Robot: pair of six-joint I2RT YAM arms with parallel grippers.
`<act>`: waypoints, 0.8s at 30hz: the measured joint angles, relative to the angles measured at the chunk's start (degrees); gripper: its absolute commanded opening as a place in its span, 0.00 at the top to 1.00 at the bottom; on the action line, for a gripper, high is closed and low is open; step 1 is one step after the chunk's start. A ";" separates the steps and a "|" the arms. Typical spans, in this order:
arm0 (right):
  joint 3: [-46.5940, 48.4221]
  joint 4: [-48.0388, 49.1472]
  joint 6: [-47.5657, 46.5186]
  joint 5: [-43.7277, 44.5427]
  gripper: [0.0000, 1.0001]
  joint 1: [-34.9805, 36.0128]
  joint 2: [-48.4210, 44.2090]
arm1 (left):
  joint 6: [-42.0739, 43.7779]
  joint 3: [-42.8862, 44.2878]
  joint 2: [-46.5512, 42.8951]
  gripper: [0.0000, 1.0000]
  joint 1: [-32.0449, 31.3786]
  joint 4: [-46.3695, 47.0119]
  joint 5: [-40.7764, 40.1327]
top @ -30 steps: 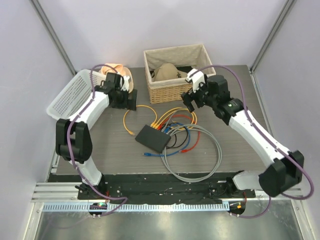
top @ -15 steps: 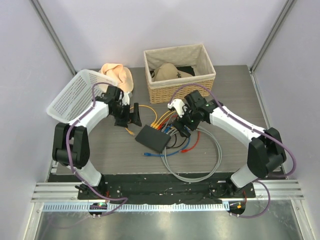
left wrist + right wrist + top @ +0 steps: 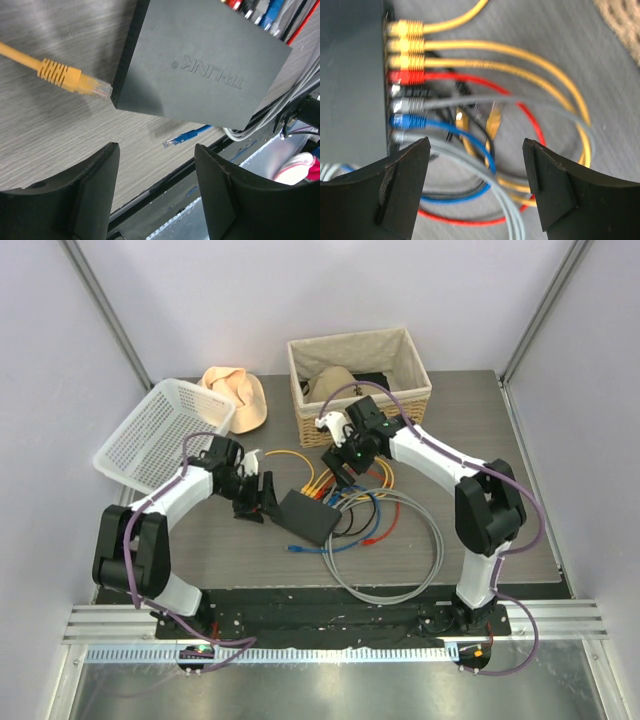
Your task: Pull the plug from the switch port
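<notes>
I've swung in on either side of the flat matte-black switch box (image 3: 305, 516); left gripper (image 3: 257, 496) and right gripper (image 3: 338, 456) both gape empty — coloured plugs (image 3: 406, 76) all seated, none pulled.

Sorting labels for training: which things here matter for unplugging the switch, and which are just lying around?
Job: switch, plugged-in plugs, left end effector, right end effector.
Lying about: white basket, wicker basket, hat, loose yellow plug, loose blue plug.
</notes>
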 measured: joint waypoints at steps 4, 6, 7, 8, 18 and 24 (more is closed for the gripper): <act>3.58 0.72 0.63 -0.02 0.17 0.00 3.72 | -0.98 -1.46 0.00 0.32 -0.02 0.42 0.37; 3.87 0.96 0.61 0.00 0.18 0.00 4.35 | -1.42 -1.95 0.09 0.30 -0.02 0.70 0.33; 3.87 0.90 0.57 0.04 0.17 0.00 4.46 | -1.79 -2.01 0.33 0.29 -0.02 0.85 0.20; 3.85 0.94 0.50 0.28 0.17 0.00 4.46 | -2.16 -2.01 0.63 0.30 -0.02 1.05 0.13; 1.70 4.00 1.09 -0.02 0.17 -0.59 9.60 | -1.81 1.18 12.96 0.40 -1.31 1.84 6.27; -3.26 5.92 0.66 -1.18 0.18 -1.40 8.15 | -0.87 6.49 18.40 0.44 -2.21 0.42 8.44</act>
